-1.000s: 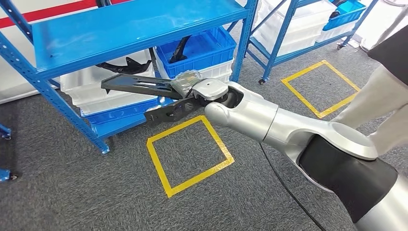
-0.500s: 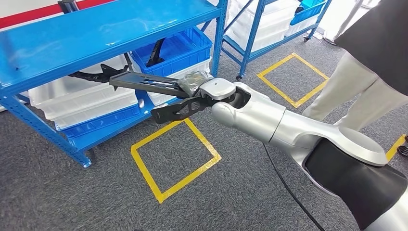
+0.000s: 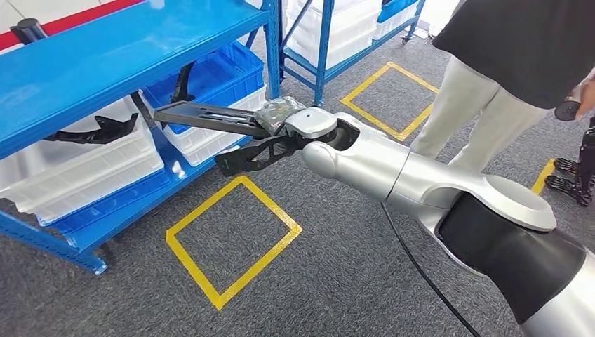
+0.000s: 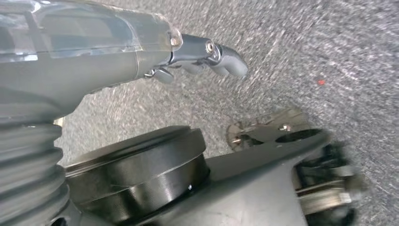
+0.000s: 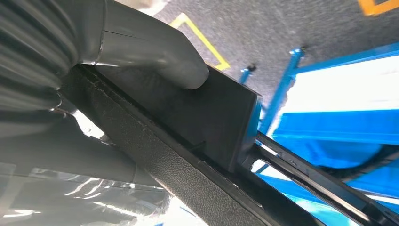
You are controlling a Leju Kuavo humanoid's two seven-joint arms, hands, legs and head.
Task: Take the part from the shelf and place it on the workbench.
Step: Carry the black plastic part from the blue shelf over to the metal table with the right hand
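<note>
Right robot hand: the right robot hand (image 3: 284, 126) at the end of the silver arm is seen clamped on the long black plastic part (image 3: 210, 119); in the right wrist view the thick grey thumb (image 5: 155, 54) is pressed flat against the part's black textured face (image 5: 211, 113).
Part: the long black plastic part is held clear of the blue metal shelf rack (image 3: 105, 60), out in front of its lower level and above the grey carpet floor (image 3: 337, 281); a flat bar is seen reaching toward the rack, and a second forked black arm (image 3: 245, 156) angles down below it.
Left robot hand: the left robot hand (image 4: 207, 54) is seen in the left wrist view above the carpet, its dark fingers (image 4: 230, 61) curled in with nothing between them.
Shelf contents: a blue plastic crate (image 3: 210, 74) and a white plastic tray (image 3: 84, 161) are seen on the rack's lower level; another black part (image 3: 95, 130) lies on the white tray, and a further black piece (image 3: 184, 81) stands in the blue crate.
Floor markings: a yellow tape square (image 3: 231, 239) lies on the carpet just below the held part; a second yellow square (image 3: 386, 98) lies farther off, near a second blue rack (image 3: 330, 35).
Person: a person in light trousers (image 3: 477, 119) and a dark top stands to the right, beside the silver arm.
</note>
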